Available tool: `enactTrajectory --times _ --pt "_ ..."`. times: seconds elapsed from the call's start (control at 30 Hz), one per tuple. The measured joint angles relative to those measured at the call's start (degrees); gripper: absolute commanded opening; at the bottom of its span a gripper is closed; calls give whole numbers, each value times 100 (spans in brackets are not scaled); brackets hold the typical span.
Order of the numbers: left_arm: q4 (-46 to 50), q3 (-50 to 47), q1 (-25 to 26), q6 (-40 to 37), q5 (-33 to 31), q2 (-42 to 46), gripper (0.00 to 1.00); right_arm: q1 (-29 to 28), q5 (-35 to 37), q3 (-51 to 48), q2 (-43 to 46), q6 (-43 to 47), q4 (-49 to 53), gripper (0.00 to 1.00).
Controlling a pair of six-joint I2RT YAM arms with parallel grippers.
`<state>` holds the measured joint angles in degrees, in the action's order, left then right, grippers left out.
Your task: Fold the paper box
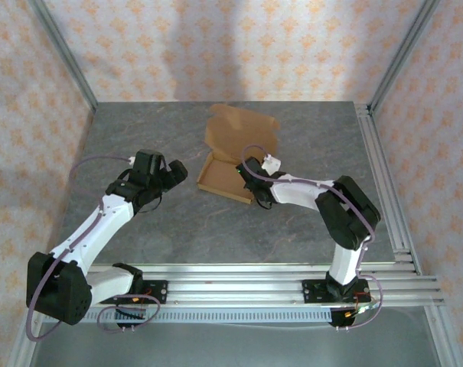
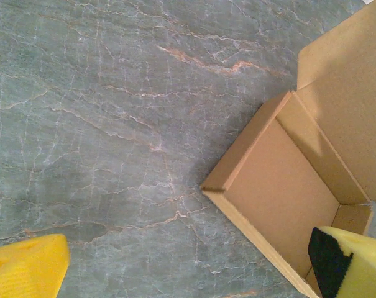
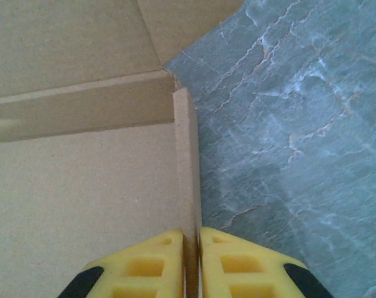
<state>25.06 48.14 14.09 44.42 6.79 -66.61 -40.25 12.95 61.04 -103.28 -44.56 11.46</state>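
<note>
Bottom centre, right gripper (image 3: 191,248) is pinching a wall of the paper box (image 3: 82,186) — likely bracing it upright; left gripper (image 1: 173,171) is hovering wide open.

Top view: right hand (image 1: 254,186) covers the far right corner of the paper box (image 1: 222,174). Its fingertips are hidden under the hand's own body. Left hand (image 1: 172,171) is too small and dark to read the finger gap there.
Left wrist view: box runs off the right and bottom edges, and the lid (image 2: 355,81) is cut at the top right corner. Both yellow fingers (image 2: 27,270) are clipped by the bottom edge, tips only.
Right wrist view: box is cut off left and top. The wall (image 3: 188,167) is hidden low down where it goes between the pads (image 3: 234,267), themselves clipped at the bottom edge.
</note>
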Motion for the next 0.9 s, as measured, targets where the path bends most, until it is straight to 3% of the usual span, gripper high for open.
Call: enactTrajectory --times 0.4,0.77,0.9 --pt "-387 -155 -35 -282 24 28 100 319 -704 -42 168 2461 -79 13" --pt "-623 177 -35 -1029 240 -155 100 688 -1648 -463 581 3692 -55 15" --pt "-643 282 -35 -1307 229 -166 100 828 -1770 -463 603 3856 -50 30"
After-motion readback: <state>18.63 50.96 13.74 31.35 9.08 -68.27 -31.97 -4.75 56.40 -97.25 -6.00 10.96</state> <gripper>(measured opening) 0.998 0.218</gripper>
